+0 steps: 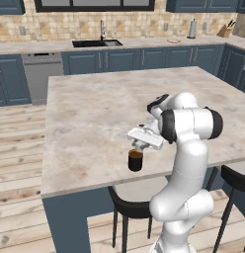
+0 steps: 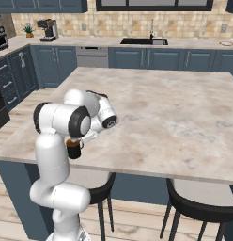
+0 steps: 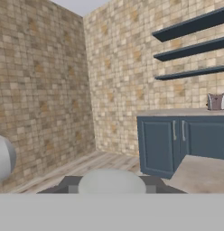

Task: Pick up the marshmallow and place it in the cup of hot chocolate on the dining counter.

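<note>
The cup of hot chocolate [image 1: 136, 161] is a small dark cylinder with brown liquid. It stands near the front edge of the dining counter [image 1: 95, 113], a beige marbled island. My gripper [image 1: 138, 147] hovers just above the cup's rim. In the right base view my gripper partly covers the cup [image 2: 73, 149]. In the hand view the marshmallow [image 3: 111, 180] is a whitish-grey rounded lump, and my gripper [image 3: 111, 186] is shut on it, a dark fingertip [image 3: 68, 184] on each side. That view looks out level at tiled walls.
Black stools [image 1: 129, 207] [image 2: 203, 207] stand under the island's front edge, beside my base. The wall counter behind holds a sink [image 1: 97, 43], a paper towel roll [image 1: 192, 28], a knife block [image 1: 224, 30] and a plate [image 2: 226, 43]. A coffee machine [image 2: 49, 29] sits far left.
</note>
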Controlling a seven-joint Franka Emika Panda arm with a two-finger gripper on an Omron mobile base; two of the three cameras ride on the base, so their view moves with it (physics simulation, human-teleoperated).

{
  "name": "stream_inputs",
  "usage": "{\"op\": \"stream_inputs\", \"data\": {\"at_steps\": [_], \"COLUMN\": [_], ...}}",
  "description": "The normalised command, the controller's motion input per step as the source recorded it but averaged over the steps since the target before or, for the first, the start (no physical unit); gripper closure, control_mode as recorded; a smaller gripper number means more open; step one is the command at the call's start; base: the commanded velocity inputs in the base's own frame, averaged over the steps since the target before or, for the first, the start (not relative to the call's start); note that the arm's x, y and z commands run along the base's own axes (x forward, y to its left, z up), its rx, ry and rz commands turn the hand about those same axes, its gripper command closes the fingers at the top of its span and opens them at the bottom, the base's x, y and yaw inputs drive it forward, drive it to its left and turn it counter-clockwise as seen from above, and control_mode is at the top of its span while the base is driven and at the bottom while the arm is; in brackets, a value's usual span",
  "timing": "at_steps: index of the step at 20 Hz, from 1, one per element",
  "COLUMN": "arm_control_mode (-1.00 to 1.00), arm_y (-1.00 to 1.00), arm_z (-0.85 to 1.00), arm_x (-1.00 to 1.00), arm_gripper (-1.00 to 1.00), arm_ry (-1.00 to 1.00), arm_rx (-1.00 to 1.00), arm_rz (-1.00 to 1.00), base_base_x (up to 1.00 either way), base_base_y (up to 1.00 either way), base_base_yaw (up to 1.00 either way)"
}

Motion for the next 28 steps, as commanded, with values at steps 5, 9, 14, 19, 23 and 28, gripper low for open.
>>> {"op": "stream_inputs", "data": {"at_steps": [5, 9, 14, 19, 23, 28], "arm_control_mode": [-1.0, -1.0, -1.0, -1.0, -1.0, -1.0], "arm_y": [0.0, 0.0, 0.07, 0.05, 0.09, 0.05], "arm_z": [-0.16, -0.23, -0.28, -0.28, -0.04, 0.0], "arm_x": [0.27, 0.25, 0.06, 0.13, -0.47, -0.38], "arm_gripper": [1.0, 1.0, 1.0, 1.0, 1.0, 1.0], "arm_ry": [0.0, 0.0, 0.01, 0.01, -0.04, -0.05], "arm_rx": [-0.01, -0.01, -0.01, 0.0, 0.0, 0.0], "arm_rz": [0.0, 0.0, 0.0, 0.0, 0.01, 0.03], "base_base_x": [0.0, 0.0, 0.0, 0.0, 0.0, 0.0], "base_base_y": [0.0, 0.0, 0.0, 0.0, 0.0, 0.0], "base_base_yaw": [0.0, 0.0, 0.0, 0.0, 0.0, 0.0]}}
